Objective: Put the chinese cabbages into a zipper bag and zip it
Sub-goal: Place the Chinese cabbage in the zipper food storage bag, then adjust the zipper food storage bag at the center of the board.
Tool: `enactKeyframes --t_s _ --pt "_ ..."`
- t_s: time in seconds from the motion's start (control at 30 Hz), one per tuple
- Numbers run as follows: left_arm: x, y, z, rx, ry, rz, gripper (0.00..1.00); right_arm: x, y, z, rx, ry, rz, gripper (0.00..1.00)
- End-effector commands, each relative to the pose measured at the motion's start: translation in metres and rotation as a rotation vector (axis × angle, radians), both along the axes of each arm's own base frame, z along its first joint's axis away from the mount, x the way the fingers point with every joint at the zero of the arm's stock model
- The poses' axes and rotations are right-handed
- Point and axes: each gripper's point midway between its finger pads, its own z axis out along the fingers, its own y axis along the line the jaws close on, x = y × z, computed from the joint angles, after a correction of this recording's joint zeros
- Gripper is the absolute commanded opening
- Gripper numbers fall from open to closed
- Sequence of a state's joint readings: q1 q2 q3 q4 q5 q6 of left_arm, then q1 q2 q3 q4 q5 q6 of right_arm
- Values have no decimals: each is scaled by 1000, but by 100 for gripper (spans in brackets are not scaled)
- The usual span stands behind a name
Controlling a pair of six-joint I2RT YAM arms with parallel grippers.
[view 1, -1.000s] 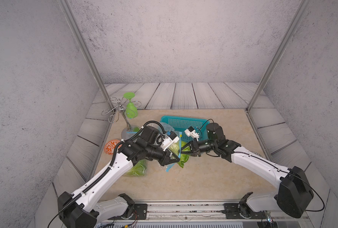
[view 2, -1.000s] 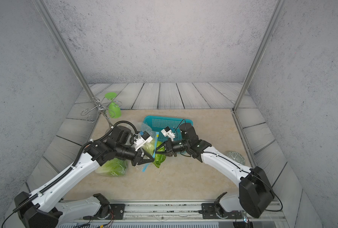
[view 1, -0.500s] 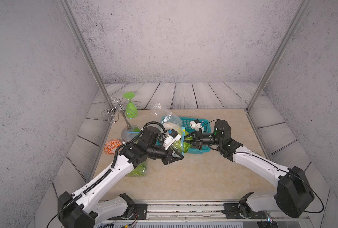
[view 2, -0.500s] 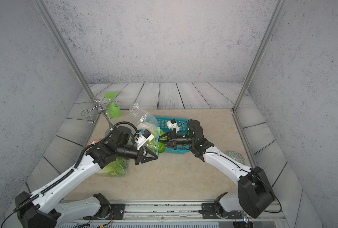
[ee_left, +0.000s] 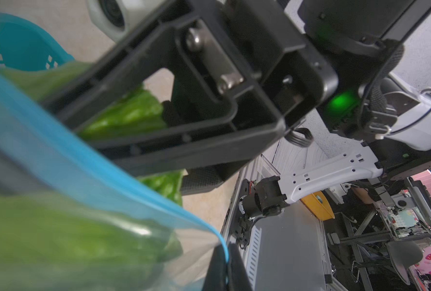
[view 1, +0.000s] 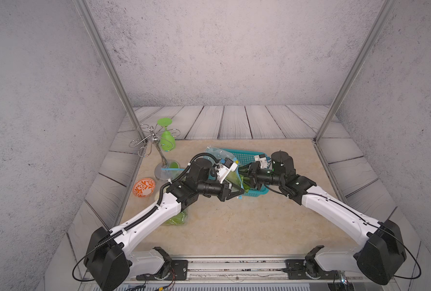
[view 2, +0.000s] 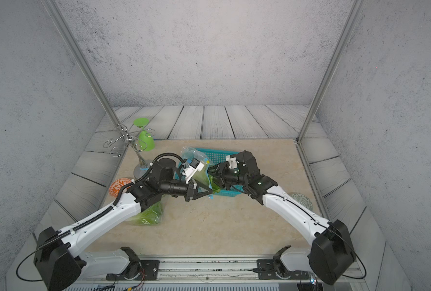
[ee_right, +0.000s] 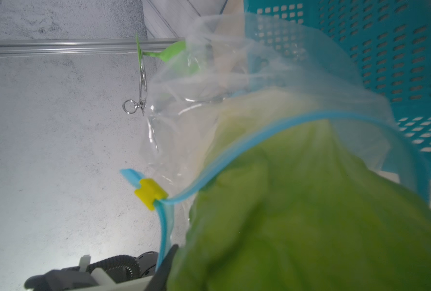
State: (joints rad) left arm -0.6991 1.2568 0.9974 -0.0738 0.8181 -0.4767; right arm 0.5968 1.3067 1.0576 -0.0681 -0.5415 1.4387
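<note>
Right wrist, not left, shows zipper bag (ee_right: 184, 113) slider (ee_right: 150, 192).

Both top views were bright and evenly lit by diffuse light, with only soft, pale shadows under the arms on the worktop (view 1: 234, 234). The wide lens splayed the metal posts (view 1: 101, 53) outward toward the upper corners, and detail was crisp throughout. The left wrist view was sharp in its far background but smeared up close, where the zipper bag (ee_left: 96, 176) and the cabbage (ee_left: 58, 247) behind its film were out of focus; a green indicator light (ee_left: 343, 102) glowed there. In the right wrist view the cabbage (ee_right: 310, 226) was a blurred mass and the yellow slider (ee_right: 150, 192) was crisper. White glints lay on the clear film, and a glare patch washed out the grey wall (ee_right: 65, 226).
</note>
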Motion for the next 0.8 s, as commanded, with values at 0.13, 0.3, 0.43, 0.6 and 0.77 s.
enactKeyframes --t_s 0.13,0.3,0.43,0.6,0.77 --pt "37 11 25 -115 23 114 0 -2 -2 14 -71 -84 50 52" --pt "52 40 17 -126 57 187 0 -16 -12 36 -179 -206 148 62" --pt "47 50 15 -120 49 183 0 -17 -35 43 -277 -267 166 66" --pt "42 53 12 -108 49 185 0 12 -92 -24 -608 -198 101 45" --pt "40 62 11 -94 51 206 0 31 -92 -70 -666 -154 137 20"
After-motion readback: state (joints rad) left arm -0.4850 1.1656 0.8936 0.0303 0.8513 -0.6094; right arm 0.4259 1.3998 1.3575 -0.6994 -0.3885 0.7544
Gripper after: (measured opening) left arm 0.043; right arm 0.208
